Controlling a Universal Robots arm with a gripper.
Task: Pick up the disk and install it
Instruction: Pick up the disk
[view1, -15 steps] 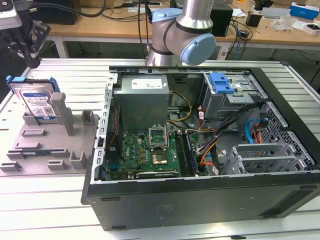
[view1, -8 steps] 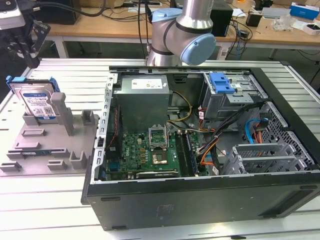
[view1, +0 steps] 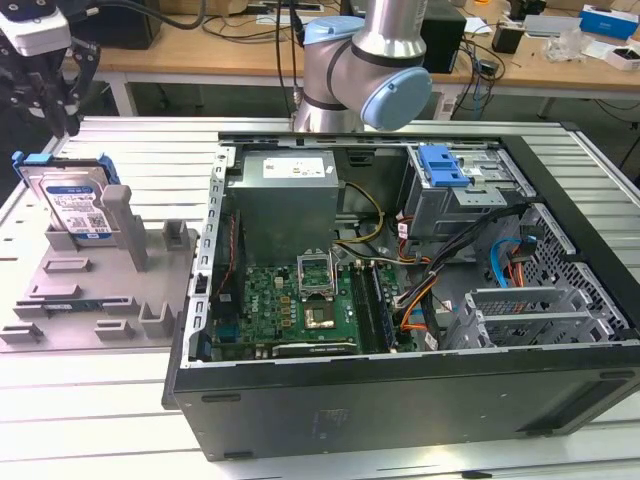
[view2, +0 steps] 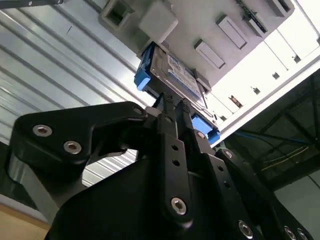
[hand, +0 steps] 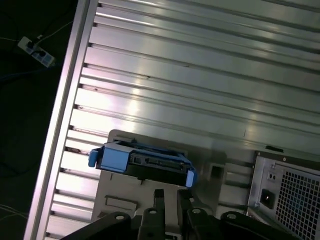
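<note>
1. The disk (view1: 72, 205) stands on its short edge in a grey fixture (view1: 120, 290), near the table (view1: 130, 140) edge at the exterior view's left. It is probably held upright so that its blue-framed top edge can be gripped from above.
2. The gripper (view1: 45, 100) hangs just above that top edge. Both wrist views show it lined up over the disk's narrow side, apparently not touching. Its fingers are nearly closed, and it carries nothing.
3. The computer case (view1: 400, 400) lies on its side, close beside the fixture and toward the exterior view's right. Its panel is off, which leaves the interior open from above.
4. A drive bay (view1: 470, 200) with a blue latch sits by the case's far wall, likely the disk's destination. The arm (view1: 385, 60) rises behind the case.
</note>
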